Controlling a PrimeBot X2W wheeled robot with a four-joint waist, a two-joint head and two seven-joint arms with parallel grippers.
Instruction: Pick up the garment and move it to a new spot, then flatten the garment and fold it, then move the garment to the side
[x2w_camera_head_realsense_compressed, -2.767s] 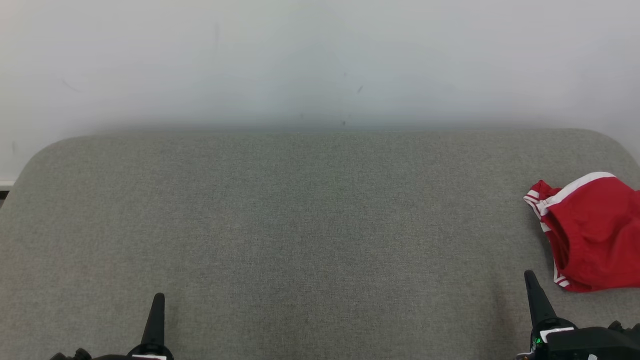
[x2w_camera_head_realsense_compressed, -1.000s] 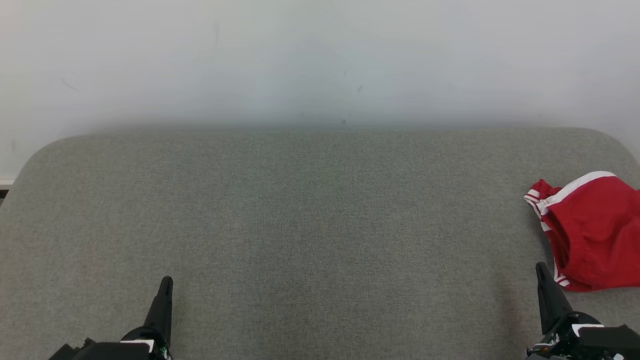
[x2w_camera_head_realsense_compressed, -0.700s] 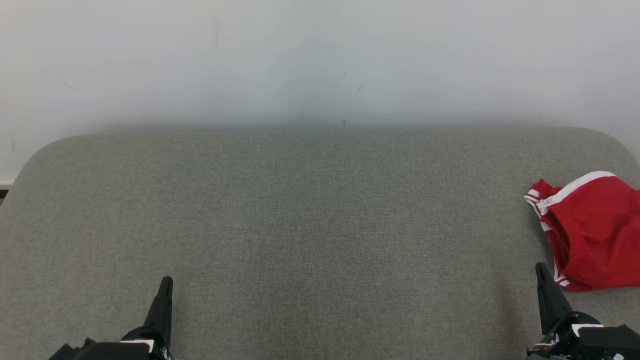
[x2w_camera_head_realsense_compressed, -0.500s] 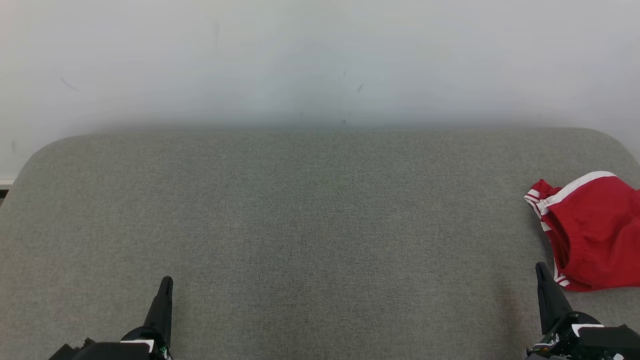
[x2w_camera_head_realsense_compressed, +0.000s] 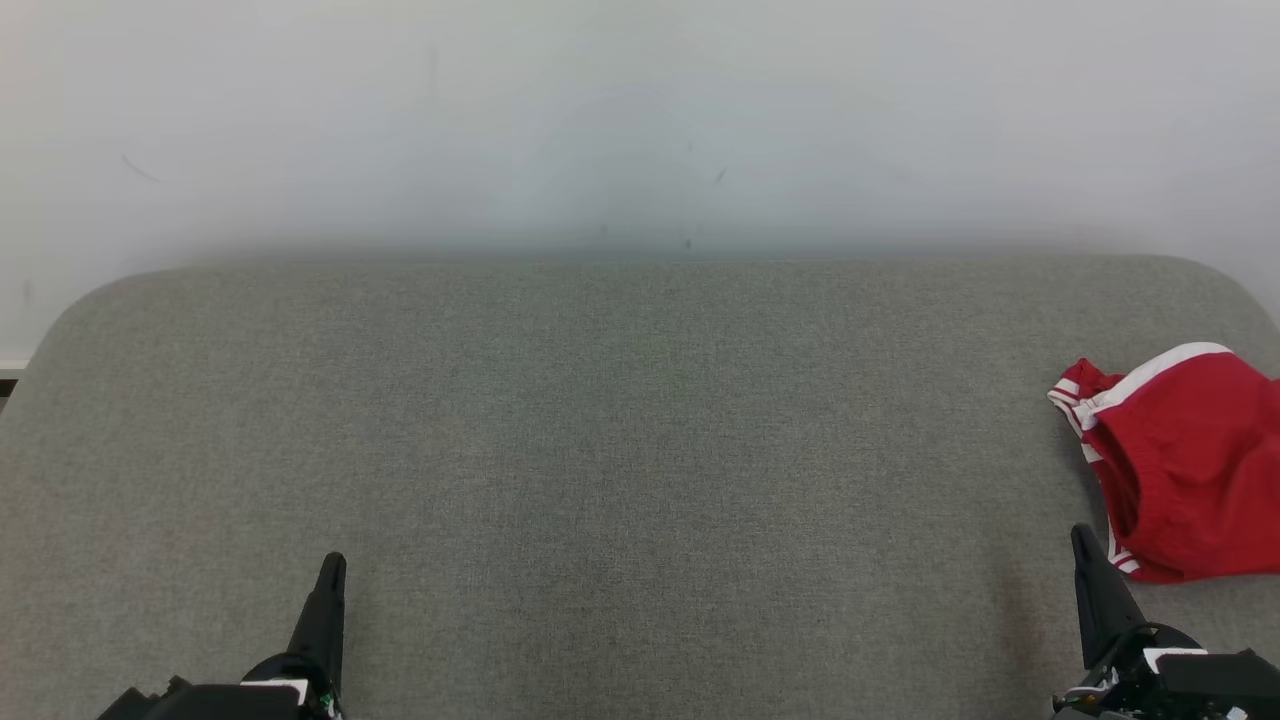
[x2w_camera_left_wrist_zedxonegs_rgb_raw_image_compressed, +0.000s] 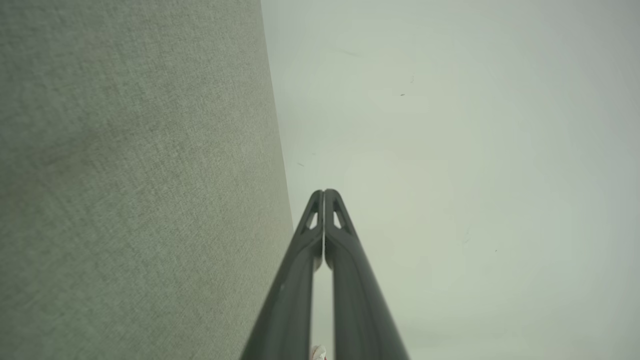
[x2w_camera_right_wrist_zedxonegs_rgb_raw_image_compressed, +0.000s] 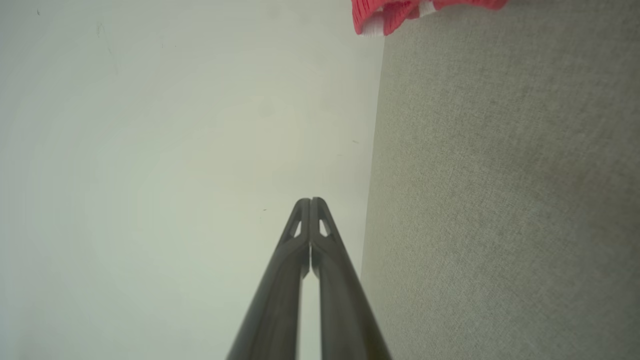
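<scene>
A red garment (x2w_camera_head_realsense_compressed: 1185, 465) with white stripes lies bunched at the far right of the grey fabric surface (x2w_camera_head_realsense_compressed: 640, 450), partly cut off by the frame edge. Its hem (x2w_camera_right_wrist_zedxonegs_rgb_raw_image_compressed: 400, 10) peeks in at the top of the right wrist view. My right gripper (x2w_camera_head_realsense_compressed: 1080, 540) is shut with nothing in it, just left of and below the garment, apart from it. In the right wrist view its tips (x2w_camera_right_wrist_zedxonegs_rgb_raw_image_compressed: 310, 201) touch each other. Low on the left, my left gripper (x2w_camera_head_realsense_compressed: 335, 562) is shut and empty, fingertips pressed together (x2w_camera_left_wrist_zedxonegs_rgb_raw_image_compressed: 324, 192).
A pale wall (x2w_camera_head_realsense_compressed: 640, 120) rises behind the surface's far edge. The surface has rounded far corners; at the far left a strip of floor edge (x2w_camera_head_realsense_compressed: 10, 370) shows.
Compared with the oldest frame, both grippers sit a little further right and the left one slightly higher. Over the last second nothing has moved.
</scene>
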